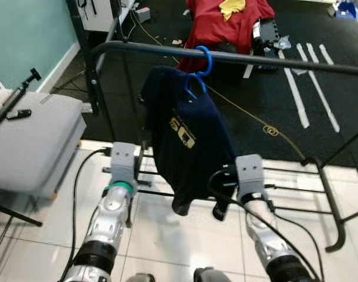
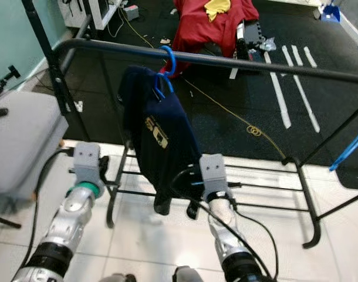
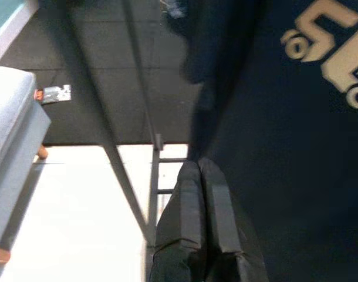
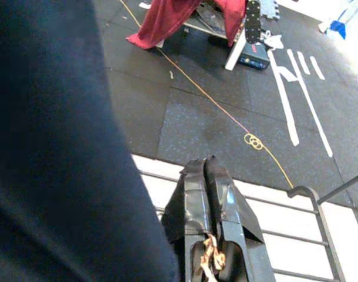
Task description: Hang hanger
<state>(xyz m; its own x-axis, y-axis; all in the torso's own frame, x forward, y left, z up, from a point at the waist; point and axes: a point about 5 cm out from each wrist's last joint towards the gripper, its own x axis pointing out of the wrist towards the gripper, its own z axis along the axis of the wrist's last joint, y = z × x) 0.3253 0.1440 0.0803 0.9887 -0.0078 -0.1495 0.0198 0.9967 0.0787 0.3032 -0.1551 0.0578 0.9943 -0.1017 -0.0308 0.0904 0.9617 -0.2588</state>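
- A blue plastic hanger (image 1: 199,70) hangs by its hook over the black top rail (image 1: 273,60) of a clothes rack, carrying a navy T-shirt (image 1: 188,144) with a pale yellow print on the chest.
- The shirt hides the hanger's shoulders; only the hook and a short piece of the neck show above the collar.
- The left gripper (image 3: 201,176) sits low beside the shirt's left edge, its two black fingers pressed flat together with nothing between them, as the left wrist view shows.
- From the head camera that gripper's fingers are tucked behind the grey wrist block, so they cannot be made out.
- The right gripper (image 4: 209,176) is likewise clenched on nothing, fingers touching tip to tip, just beside the shirt's right edge; the dark cloth covers the near side of the right wrist view.
- Whether either gripper brushes the fabric cannot be told.
- The rack's lower wire shelf (image 1: 296,191) stands on white floor tiles, partly hidden by the shirt's hem.
- A grey padded stool (image 1: 32,141) stands to the robot's left, cut off by the frame edge, with a black stick-like gadget on top, too small to identify.
- Beyond the rail, a red cloth (image 1: 226,23) is draped over something on the dark floor mat; what it covers is unclear.
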